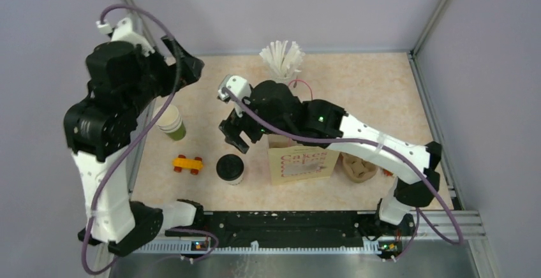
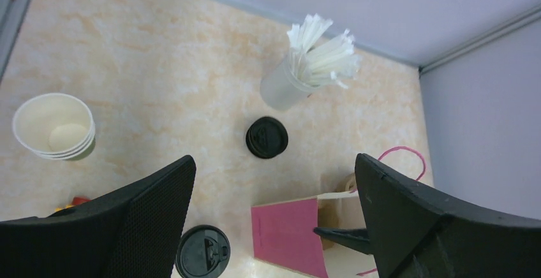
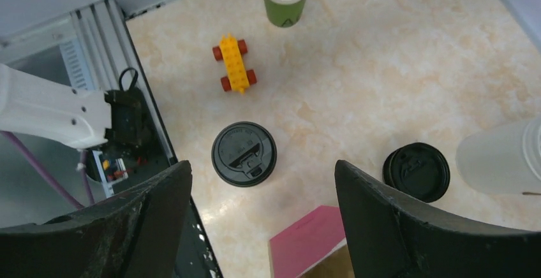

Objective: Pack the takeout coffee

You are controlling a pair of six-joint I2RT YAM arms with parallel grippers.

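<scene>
The takeout coffee (image 1: 230, 168) is a white cup with a black lid, standing upright on the table just left of the paper bag (image 1: 300, 163). It also shows as a black disc (image 3: 244, 153) in the right wrist view and low in the left wrist view (image 2: 203, 251). My right gripper (image 1: 237, 136) hangs open above the table just behind the coffee, with nothing between its fingers (image 3: 263, 166). The bag's pink side (image 3: 312, 236) lies below it. My left gripper (image 1: 188, 67) is raised high at the back left, open and empty (image 2: 274, 163).
A loose black lid (image 3: 416, 171) lies beside the white cup of straws (image 1: 281, 58). A stack of cream-and-green cups (image 1: 171, 122) and a yellow toy car (image 1: 187, 163) sit left of the coffee. A brown object (image 1: 358, 166) lies right of the bag.
</scene>
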